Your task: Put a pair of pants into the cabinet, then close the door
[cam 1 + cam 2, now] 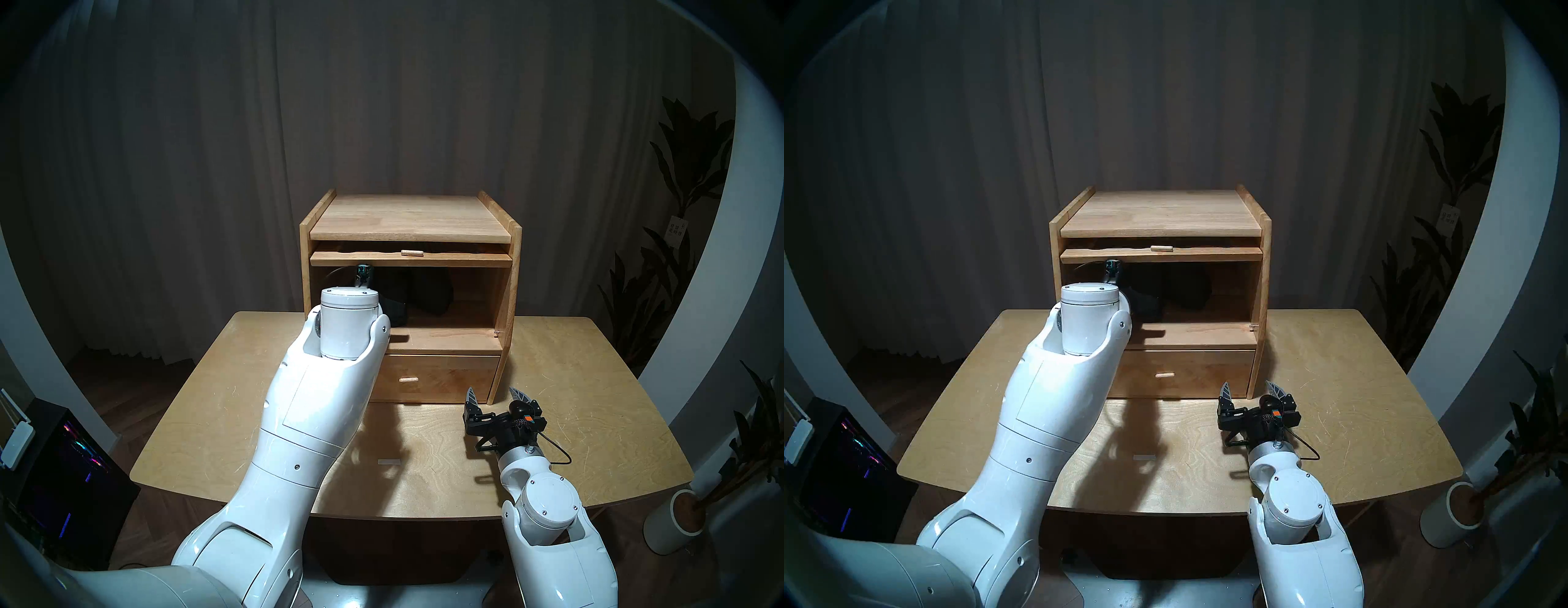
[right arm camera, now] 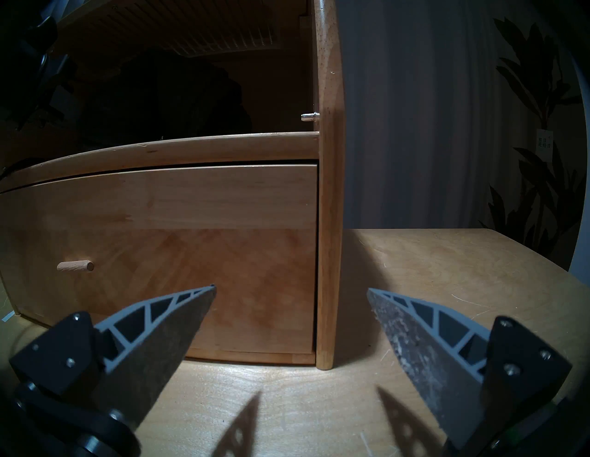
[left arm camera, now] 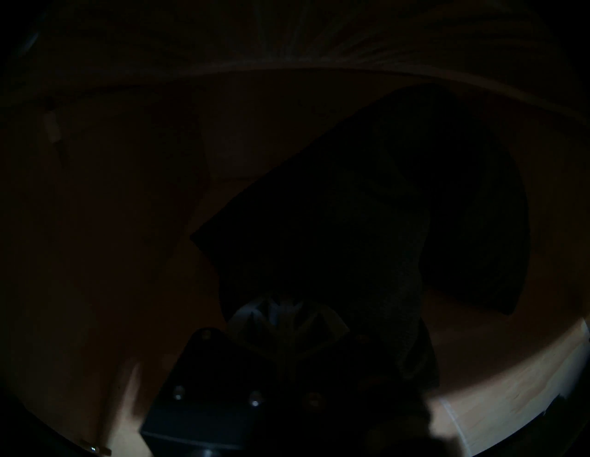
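Wood of a light colour makes the tabletop [image 1: 594, 403], and on its far middle stands the cabinet [image 1: 409, 220], with one large compartment above and a drawer [image 1: 441, 378] below. The door [image 1: 410, 257] is lifted flat under the top board, so only its front edge and the small peg knob [image 1: 411, 253] show in the head views. The pants [image 1: 418, 297] lie dark inside the compartment, toward its left and middle, and the left pincer [image 3: 281, 314] is together, clamped on their cloth. The right pincer [image 2: 290, 322] has its fingers well apart and holds nothing, low over the tabletop, near the cabinet's right front corner. I think the risks are these: if the left pincer pulls out without letting go, the cloth comes out again; a fold or the drawstring left over the front edge could stop the door; and the raised door is close above the left wrist, so a lift of the arm could knock it. The head views show the whole cabinet but hide the left pincer behind the wrist. The left wrist view, very dark, shows the grip on the cloth. The right wrist view best shows the ribbed glass [image 2: 198, 35] of the door from below and a metal pin [image 2: 309, 116] on the right wall.
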`<action>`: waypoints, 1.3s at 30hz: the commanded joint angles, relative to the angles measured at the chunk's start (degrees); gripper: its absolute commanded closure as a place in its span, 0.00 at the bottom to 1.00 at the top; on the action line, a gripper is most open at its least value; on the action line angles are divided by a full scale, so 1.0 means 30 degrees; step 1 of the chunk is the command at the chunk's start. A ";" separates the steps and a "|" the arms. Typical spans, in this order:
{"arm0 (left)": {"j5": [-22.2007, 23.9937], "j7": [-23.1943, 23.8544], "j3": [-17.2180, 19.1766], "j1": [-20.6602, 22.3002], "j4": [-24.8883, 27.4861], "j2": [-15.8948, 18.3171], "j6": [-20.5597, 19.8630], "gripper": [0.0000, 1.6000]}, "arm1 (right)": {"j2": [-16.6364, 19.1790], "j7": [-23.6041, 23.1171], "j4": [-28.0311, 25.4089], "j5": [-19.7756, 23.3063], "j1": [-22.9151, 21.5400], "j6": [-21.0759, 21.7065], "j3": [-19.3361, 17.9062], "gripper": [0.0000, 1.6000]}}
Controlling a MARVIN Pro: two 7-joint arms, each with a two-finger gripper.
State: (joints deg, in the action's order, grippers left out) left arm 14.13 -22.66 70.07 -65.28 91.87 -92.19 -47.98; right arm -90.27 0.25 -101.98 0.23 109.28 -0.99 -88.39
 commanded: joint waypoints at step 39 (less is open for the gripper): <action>0.1895 -0.2691 0.0522 -0.6536 0.6420 0.1282 0.0906 1.00 | -0.0044 -0.0007 -0.0225 -0.0001 -0.0196 -0.0113 0.0024 0.00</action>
State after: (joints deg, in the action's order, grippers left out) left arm 19.67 -28.74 67.24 -80.38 105.17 -90.87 -44.49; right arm -90.29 0.21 -101.55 0.21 109.13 -0.99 -88.41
